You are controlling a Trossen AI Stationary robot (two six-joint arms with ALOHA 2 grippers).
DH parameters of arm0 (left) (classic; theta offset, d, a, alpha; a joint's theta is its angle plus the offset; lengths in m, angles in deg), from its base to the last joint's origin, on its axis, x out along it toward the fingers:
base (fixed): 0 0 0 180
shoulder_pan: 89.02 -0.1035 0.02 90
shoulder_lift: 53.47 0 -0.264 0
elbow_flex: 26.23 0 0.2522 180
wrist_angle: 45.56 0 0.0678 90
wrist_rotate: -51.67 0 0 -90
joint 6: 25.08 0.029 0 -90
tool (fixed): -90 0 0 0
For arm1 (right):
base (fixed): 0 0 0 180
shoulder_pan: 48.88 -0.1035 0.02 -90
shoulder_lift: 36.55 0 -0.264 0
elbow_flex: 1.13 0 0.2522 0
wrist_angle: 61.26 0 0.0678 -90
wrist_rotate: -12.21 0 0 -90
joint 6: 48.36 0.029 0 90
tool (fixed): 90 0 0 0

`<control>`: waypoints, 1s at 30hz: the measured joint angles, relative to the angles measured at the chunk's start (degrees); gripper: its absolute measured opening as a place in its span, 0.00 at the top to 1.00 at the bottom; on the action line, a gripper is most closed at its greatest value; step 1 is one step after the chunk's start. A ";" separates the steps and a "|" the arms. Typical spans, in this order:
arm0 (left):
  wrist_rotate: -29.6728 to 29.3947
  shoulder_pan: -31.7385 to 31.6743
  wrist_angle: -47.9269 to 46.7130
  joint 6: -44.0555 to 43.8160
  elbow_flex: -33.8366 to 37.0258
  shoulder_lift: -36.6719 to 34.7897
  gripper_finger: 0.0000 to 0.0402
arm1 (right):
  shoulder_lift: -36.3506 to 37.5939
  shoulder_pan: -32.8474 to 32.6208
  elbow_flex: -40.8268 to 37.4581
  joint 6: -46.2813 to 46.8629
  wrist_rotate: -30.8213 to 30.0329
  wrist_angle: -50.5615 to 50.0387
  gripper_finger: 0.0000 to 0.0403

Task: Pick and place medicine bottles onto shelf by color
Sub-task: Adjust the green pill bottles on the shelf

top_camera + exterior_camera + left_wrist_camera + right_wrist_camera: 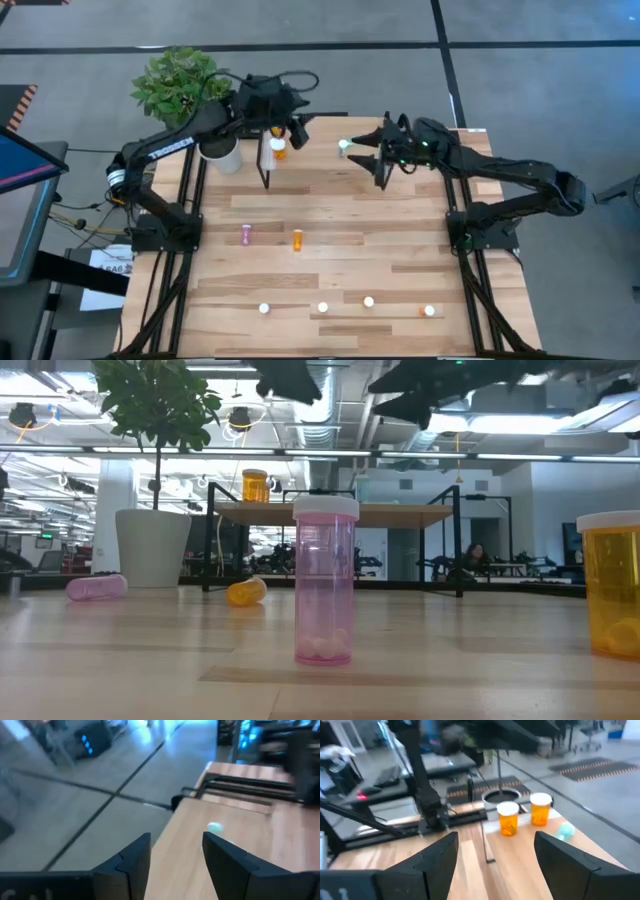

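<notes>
Now, we note:
Left gripper [297,128]: above the shelf [320,135], upper centre; jaws spread, empty.
Right gripper [368,150]: jaws spread beside teal bottle [343,146].

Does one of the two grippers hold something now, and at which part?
Nothing is held. The left gripper and the right gripper both stand open and empty above the shelf.

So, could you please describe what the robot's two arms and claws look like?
Both arms are dark, jointed metal. The left arm bears white lettering and loose black cables near its wrist. The right claw shows small green lights behind it. Each claw has two dark, angular, wedge-shaped fingers.
</notes>
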 joint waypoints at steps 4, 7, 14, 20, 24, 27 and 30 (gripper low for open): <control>-7.42 5.18 5.47 3.46 5.09 -5.12 0.58 | -7.01 0.21 8.39 -1.70 -0.76 -9.02 0.29; -10.25 7.05 10.12 3.57 10.32 -11.28 0.58 | -12.54 0.33 14.94 -2.42 -1.42 -14.48 0.29; -11.49 10.00 22.91 0.14 28.50 -25.87 0.59 | -24.91 1.52 28.76 -2.77 -1.97 -21.01 0.29; -13.05 12.58 35.68 -1.37 43.06 -34.71 0.58 | -34.68 2.58 39.34 -3.75 -6.07 -24.81 0.29; -12.98 13.29 44.72 -1.46 51.58 -37.86 0.58 | -40.80 3.67 45.06 -4.06 -7.24 -27.29 0.29; -13.31 13.29 49.14 -0.95 56.07 -39.10 0.58 | -44.70 4.40 48.83 -3.90 -7.30 -28.79 0.29; -15.46 13.29 50.89 -0.78 58.64 -39.67 0.58 | -48.03 4.93 51.97 -3.92 -7.42 -30.20 0.29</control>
